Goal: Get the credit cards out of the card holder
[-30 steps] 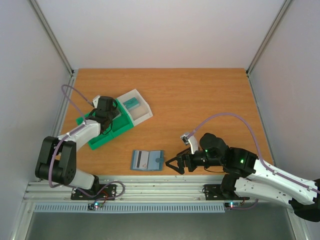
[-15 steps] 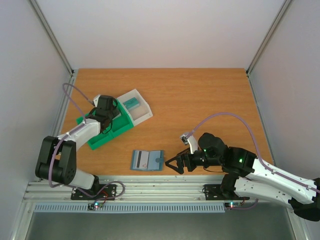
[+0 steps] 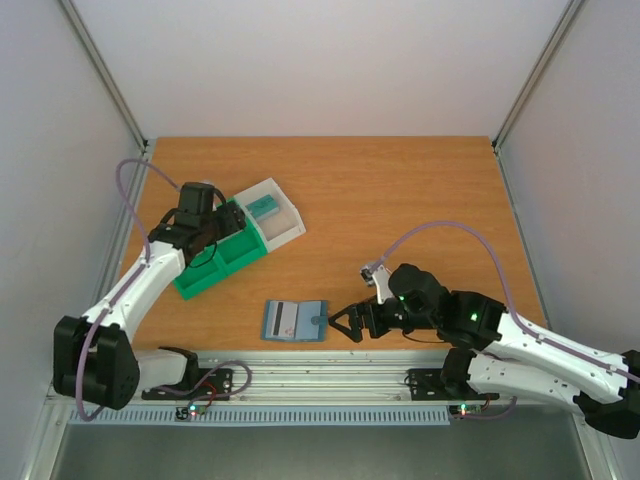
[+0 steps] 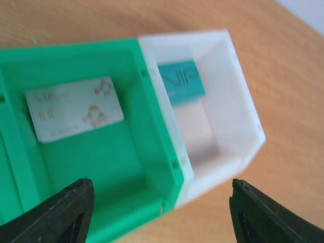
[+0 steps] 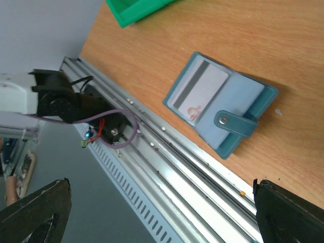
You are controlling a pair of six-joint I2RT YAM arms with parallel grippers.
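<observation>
- Worktop (image 3: 400,200): wood surface. All items sit in its near-left part.
- Compartment tray (image 3: 205,280): green with a clear end section, close to the left edge, about halfway back.
- Card holder (image 5: 245,98): lies open and flat by the near edge, roughly midway between the two arm bases, snap tab toward the right arm.
- Left claw (image 4: 159,183): spread wide, pinching nothing, hanging over the tray above the wall between the green and clear sections.
- Right claw (image 5: 159,185): spread, empty, well above the worktop just beside the tab side of the card holder, not touching it.
- First credit card (image 4: 74,108): whitish, lying flat on the floor of a green compartment. Judged already delivered.
- Second credit card (image 5: 198,92): stripe side up on the card holder's left half. Cannot tell whether it is tucked in a pocket or whether others lie under it.
- Teal card (image 4: 180,81): in the clear section, not part of the job.
- Progress, judged: at least one card out and at least one left. The right claw looks placed for the next pull.
</observation>
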